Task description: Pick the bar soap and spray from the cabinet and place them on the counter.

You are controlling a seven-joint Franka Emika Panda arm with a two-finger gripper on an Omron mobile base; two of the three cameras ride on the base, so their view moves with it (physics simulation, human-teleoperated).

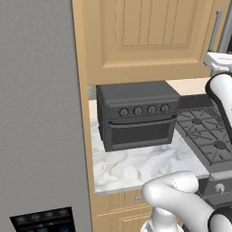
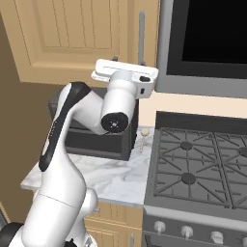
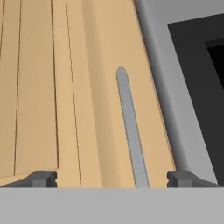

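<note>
The cabinet [image 1: 145,36] is a light tan wall unit, and its grooved door [image 2: 72,34] is closed. The long grey bar handle [image 3: 131,131] runs up the door's right side, also visible as the handle [image 2: 142,36] in the right base view. My gripper [image 3: 112,179] is open wide, facing the door a short way off, with the handle lined up between the two fingertips [image 3: 43,178]. It holds nothing. The arm's white hand body [image 2: 126,77] hovers just below the handle. The bar soap and spray are hidden. The white marble counter [image 1: 136,167] lies below.
A dark toaster oven [image 1: 138,115] stands on the counter under the cabinet. The stove top [image 2: 202,169] with grates lies to the right, with a black microwave [image 2: 207,34] above it. A tall grey fridge [image 1: 41,113] fills the left. A small pale object [image 2: 143,136] lies by the stove's edge.
</note>
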